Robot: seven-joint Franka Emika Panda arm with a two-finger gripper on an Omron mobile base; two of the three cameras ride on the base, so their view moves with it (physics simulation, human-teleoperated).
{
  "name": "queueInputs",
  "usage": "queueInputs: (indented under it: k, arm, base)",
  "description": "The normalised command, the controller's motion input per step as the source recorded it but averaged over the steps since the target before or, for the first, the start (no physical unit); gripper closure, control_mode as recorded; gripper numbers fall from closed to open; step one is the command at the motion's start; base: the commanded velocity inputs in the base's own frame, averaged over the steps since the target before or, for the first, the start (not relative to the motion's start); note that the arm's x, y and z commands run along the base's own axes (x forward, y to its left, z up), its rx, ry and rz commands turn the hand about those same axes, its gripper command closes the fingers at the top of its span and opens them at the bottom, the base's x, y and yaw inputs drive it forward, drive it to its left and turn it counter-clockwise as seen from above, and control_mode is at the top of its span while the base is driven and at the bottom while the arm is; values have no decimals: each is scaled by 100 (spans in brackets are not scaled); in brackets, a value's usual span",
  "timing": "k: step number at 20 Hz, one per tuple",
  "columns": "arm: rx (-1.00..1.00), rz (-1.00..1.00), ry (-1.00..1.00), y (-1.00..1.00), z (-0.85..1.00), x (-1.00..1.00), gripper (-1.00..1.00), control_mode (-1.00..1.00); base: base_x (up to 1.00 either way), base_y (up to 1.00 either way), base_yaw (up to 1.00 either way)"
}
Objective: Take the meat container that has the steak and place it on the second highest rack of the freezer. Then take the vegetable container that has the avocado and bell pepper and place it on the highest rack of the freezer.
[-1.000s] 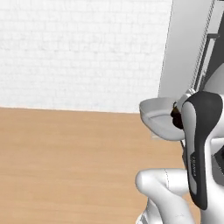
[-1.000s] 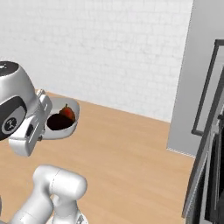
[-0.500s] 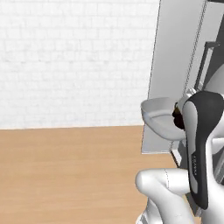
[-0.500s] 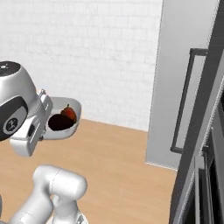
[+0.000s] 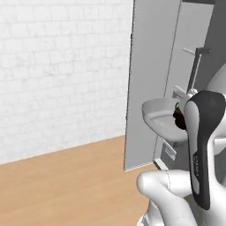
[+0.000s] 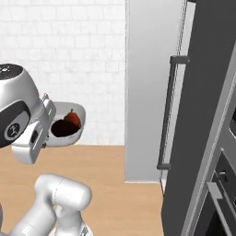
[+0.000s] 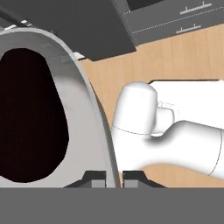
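Note:
My gripper (image 7: 113, 177) is shut on the thick rim of the vegetable container (image 7: 94, 122), a round pale grey bowl held up in front of the arm. The dark avocado (image 7: 30, 127) lies inside it. In the right base view the bowl (image 6: 73, 136) holds the avocado (image 6: 61, 128) and the reddish bell pepper (image 6: 72, 118). In the left base view the bowl (image 5: 161, 117) hangs close to the freezer (image 5: 150, 88), a tall grey cabinet whose black bar handle (image 6: 168, 113) stands upright. The meat container, the steak and the racks are out of view.
A white brick wall (image 5: 62, 75) runs behind, above a wooden floor (image 5: 66, 185). A dark tall cabinet front (image 6: 207, 133) with drawers stands at the right. Grey drawers (image 7: 175, 19) show at the top of the hand view.
The whole picture has shifted as the base moved: the freezer has slid in from the right and looms larger. The bowl stays held the same way in the shut gripper.

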Motion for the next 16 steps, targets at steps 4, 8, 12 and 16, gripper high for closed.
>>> queueInputs:
  k: [4, 8, 12, 16]
  arm:
    - [0, 0, 0, 0, 0, 0, 100, 100]
    - [0, 0, 0, 0, 0, 0, 100, 100]
    - [0, 0, 0, 0, 0, 0, 100, 100]
    - [0, 0, 0, 0, 0, 0, 100, 100]
  base:
    - [64, 43, -59]
    - [62, 38, -60]
    - [61, 36, -60]
    - [56, 29, -60]
